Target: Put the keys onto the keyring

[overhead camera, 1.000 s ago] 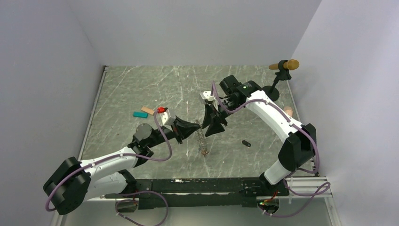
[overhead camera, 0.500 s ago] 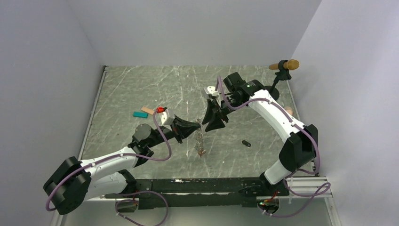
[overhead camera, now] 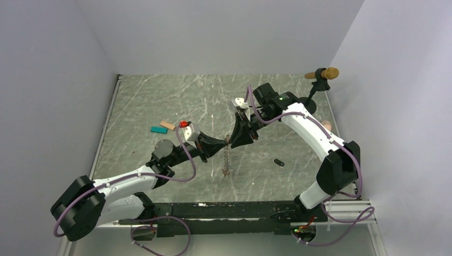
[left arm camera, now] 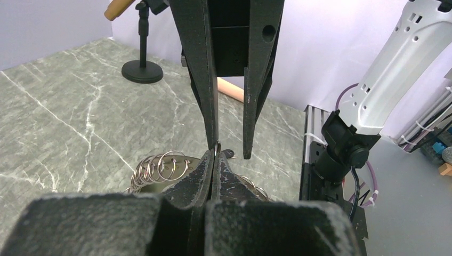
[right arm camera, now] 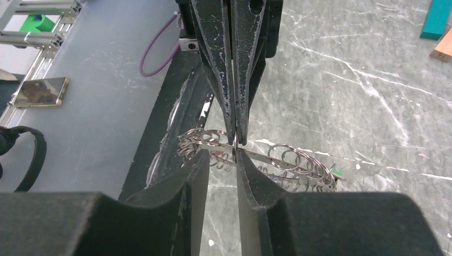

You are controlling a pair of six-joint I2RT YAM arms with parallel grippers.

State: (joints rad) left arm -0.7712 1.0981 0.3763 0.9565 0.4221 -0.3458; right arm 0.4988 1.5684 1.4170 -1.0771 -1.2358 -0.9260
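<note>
The keyring (overhead camera: 227, 157), a dark chain of small metal rings, hangs above the table between the two arms. My left gripper (overhead camera: 224, 142) is shut on one ring at its top; the left wrist view shows the shut tips (left arm camera: 216, 151) with rings (left arm camera: 160, 168) beside them. My right gripper (overhead camera: 233, 140) meets it tip to tip and is open by a narrow gap (right arm camera: 222, 154), with the gripped ring against its right finger (right arm camera: 250, 176). The chain (right arm camera: 288, 160) stretches across that view, with a green key head (right arm camera: 335, 171) at its far end. A black key (overhead camera: 278, 161) lies on the table.
A teal block (overhead camera: 158, 129) and a tan block (overhead camera: 167, 125) lie at the left. A black round-based stand (overhead camera: 310, 101) with a tan-tipped bar stands at the back right. A pink cylinder (left arm camera: 230, 89) lies by the right wall. The table's near rail (overhead camera: 229, 209) runs along the front.
My right gripper has closed partway at the left gripper's tips. The left gripper has stayed in place, and the hanging chain has swung a little left.
</note>
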